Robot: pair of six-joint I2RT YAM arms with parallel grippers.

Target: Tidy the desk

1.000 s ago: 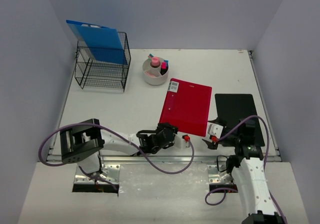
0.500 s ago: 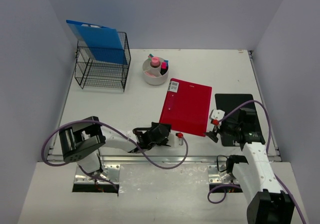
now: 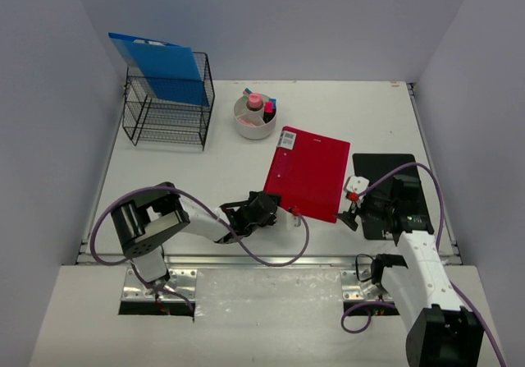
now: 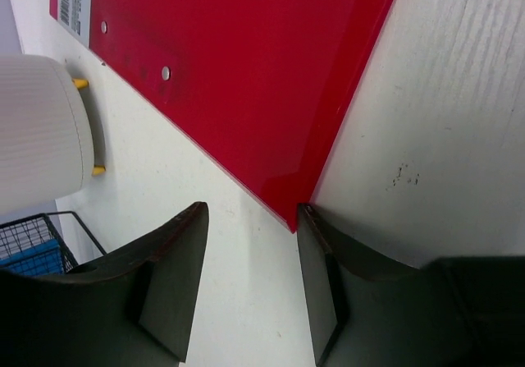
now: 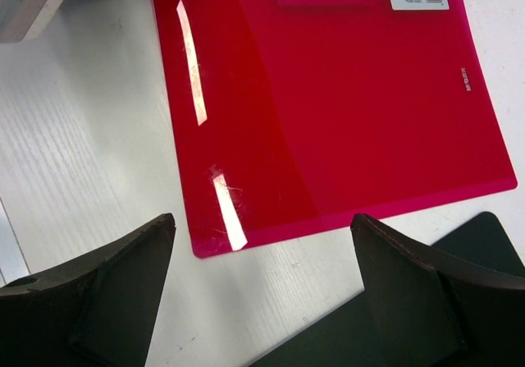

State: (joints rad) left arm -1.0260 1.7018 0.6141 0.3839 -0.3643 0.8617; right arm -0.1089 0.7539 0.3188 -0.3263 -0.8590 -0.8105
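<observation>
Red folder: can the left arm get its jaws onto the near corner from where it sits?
Probably yes. The left arm has its jaws standing apart right at the red folder's near corner, with only bare desk around it. The folder lies flat, though, so pinching it may be awkward.

My off-white desk [image 3: 205, 170] carries four things directly: a black wire basket [image 3: 168, 112] at the far left (a blue folder [image 3: 160, 63] stands in it), a white round pen cup [image 3: 255, 121] near its right, a red folder [image 3: 308, 172] lying flat mid-desk, and a black mat [image 3: 384, 174] just right of that.
</observation>
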